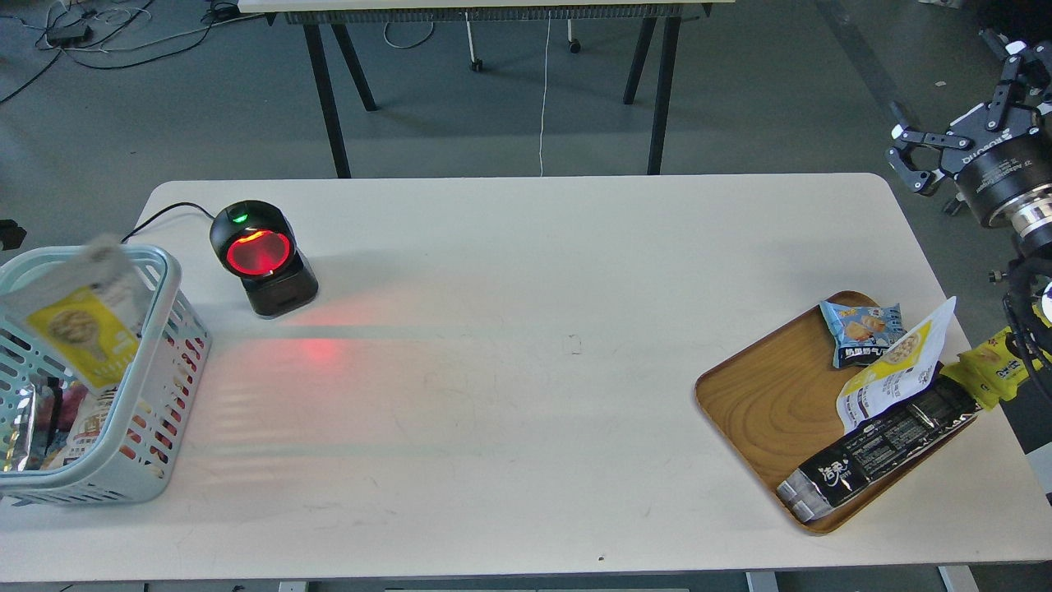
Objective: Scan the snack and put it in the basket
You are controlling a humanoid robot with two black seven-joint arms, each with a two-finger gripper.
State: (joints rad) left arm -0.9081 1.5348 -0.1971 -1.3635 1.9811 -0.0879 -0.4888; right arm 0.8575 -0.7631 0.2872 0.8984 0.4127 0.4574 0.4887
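Observation:
The snack (80, 322), a yellow-fronted pouch with a white top, is blurred and tilted inside the upper part of the pale blue basket (168, 329) at the table's left edge, with no gripper on it. Only a small black sliver of my left gripper (6, 234) shows at the left edge, above the basket; its fingers cannot be told apart. My right gripper (957, 115) is open and empty, high off the table's far right corner.
The basket holds several other packets. A black scanner (261, 259) with a glowing red window stands right of the basket. A rectangular wooden tray (764, 403) at the right holds a small blue packet (863, 331), another yellow pouch (892, 374) and a long black packet (879, 452).

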